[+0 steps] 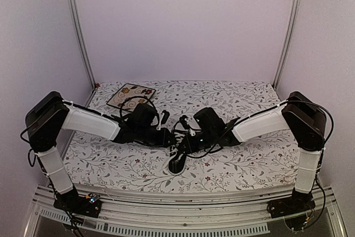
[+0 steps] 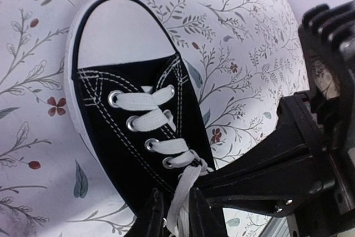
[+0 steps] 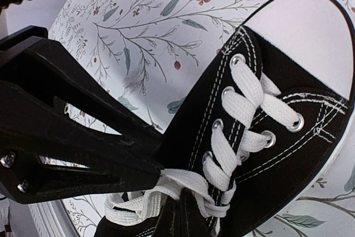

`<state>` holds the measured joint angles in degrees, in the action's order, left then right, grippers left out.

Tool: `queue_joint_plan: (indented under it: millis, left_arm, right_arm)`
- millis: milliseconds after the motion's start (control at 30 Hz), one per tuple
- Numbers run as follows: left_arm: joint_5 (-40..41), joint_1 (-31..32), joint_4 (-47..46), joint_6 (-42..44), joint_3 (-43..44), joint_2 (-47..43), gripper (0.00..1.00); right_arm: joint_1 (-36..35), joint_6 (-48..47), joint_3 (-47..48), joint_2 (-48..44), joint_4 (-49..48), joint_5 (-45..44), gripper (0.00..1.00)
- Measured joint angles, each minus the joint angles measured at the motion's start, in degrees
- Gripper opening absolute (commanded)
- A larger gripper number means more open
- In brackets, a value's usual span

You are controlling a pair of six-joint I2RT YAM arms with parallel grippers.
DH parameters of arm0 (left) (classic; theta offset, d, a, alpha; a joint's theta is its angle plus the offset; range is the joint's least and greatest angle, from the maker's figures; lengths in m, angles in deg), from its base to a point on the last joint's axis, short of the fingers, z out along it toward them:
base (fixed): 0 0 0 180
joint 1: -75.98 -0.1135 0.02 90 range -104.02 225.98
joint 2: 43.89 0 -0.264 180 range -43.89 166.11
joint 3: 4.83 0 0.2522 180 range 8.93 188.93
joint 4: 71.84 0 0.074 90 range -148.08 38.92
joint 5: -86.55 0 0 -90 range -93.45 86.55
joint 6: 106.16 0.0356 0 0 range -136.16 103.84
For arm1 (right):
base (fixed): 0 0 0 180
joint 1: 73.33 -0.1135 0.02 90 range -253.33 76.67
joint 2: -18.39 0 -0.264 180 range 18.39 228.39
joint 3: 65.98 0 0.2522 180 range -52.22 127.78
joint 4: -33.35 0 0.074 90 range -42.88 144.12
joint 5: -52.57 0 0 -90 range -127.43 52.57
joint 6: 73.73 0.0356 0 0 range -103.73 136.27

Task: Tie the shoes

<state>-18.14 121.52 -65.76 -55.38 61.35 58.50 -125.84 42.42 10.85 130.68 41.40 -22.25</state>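
The black sneaker [image 1: 177, 162] lies on the floral cloth with its white toe cap toward the far edge. It also shows in the left wrist view [image 2: 119, 131] and the right wrist view [image 3: 277, 154]. My left gripper [image 1: 168, 136] sits at the shoe's throat; in its own view [image 2: 175, 198] its fingers [image 2: 152, 215] are part open around a white lace strand [image 2: 183, 184]. My right gripper [image 1: 189, 137] meets it from the right; in its own view [image 3: 182, 203] the fingers are pressed together on the lace bundle [image 3: 188, 178] by the top eyelets. The heel shows in front of both grippers.
A square floral-patterned plate [image 1: 130, 95] lies at the back left of the cloth. A loose lace loop [image 3: 130, 209] hangs on the left side of the shoe. The table's near edge rail [image 1: 183, 201] runs just in front of the heel.
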Motion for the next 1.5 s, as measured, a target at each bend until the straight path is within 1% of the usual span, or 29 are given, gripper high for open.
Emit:
queue_joint_plan:
  millis: [500, 733, 1000, 1167, 1233, 1367, 1500]
  left_arm:
    - [-0.28, 0.00, 1.64, 0.26, 2.01, 2.47, 0.10]
    - [-0.33, 0.04, 2.05, 0.37, 2.01, 2.60, 0.16]
    - [-0.37, 0.37, 2.05, 0.42, 2.01, 2.60, 0.16]
    - [-0.35, 0.57, 2.08, 0.42, 2.01, 2.60, 0.18]
    - [-0.33, 0.66, 2.08, 0.39, 2.01, 2.60, 0.16]
    - [-0.46, 0.87, 2.16, 0.22, 2.01, 2.60, 0.01]
    - [-1.03, 1.49, 2.12, 0.15, 2.01, 2.58, 0.00]
  right_arm:
    - [0.00, 0.02, -0.02, 0.00, -0.02, -0.02, 0.02]
    - [0.00, 0.02, -0.04, -0.02, -0.02, -0.02, 0.02]
    - [0.00, 0.07, -0.04, -0.02, -0.02, -0.02, 0.02]
    - [0.00, 0.09, -0.04, -0.02, -0.02, -0.02, 0.02]
    - [0.00, 0.13, -0.04, -0.02, -0.02, -0.02, 0.02]
    - [0.00, 0.26, -0.04, -0.04, -0.02, -0.04, 0.02]
    - [0.00, 0.48, -0.44, -0.46, -0.11, -0.17, 0.02]
